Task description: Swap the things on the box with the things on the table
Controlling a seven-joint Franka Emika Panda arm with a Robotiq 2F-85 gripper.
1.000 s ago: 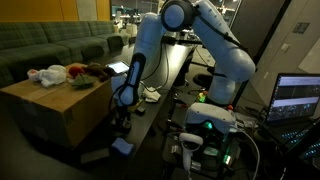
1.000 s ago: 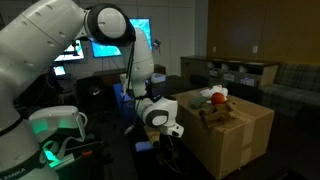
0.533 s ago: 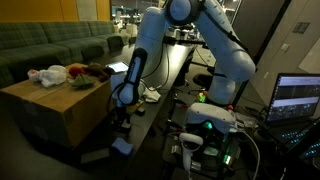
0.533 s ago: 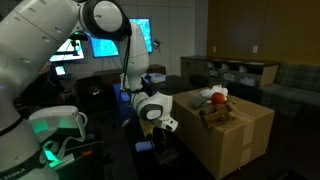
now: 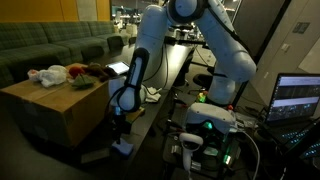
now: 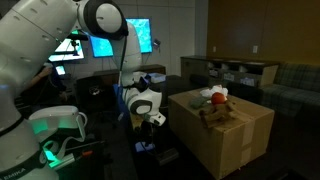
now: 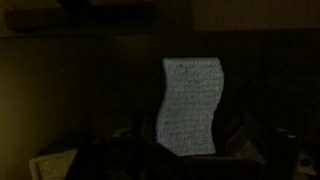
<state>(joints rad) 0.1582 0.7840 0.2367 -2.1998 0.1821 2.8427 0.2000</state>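
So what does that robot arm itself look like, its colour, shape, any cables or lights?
The arm is glossy white, made of fat rounded sections with darker bands at the joints. The gripper at its tip is black and blocky, hard to make out in the dim room. Its base glows green. I can pick out a black cable along it.

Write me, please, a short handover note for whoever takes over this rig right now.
The gripper: jaws open, nothing seen in them; it hangs low over the table, beside the box.
The soft things lie in a pile on the box top; a blue sponge lies on the table.
Done: nothing swapped.
Left: the whole swap, both ways.
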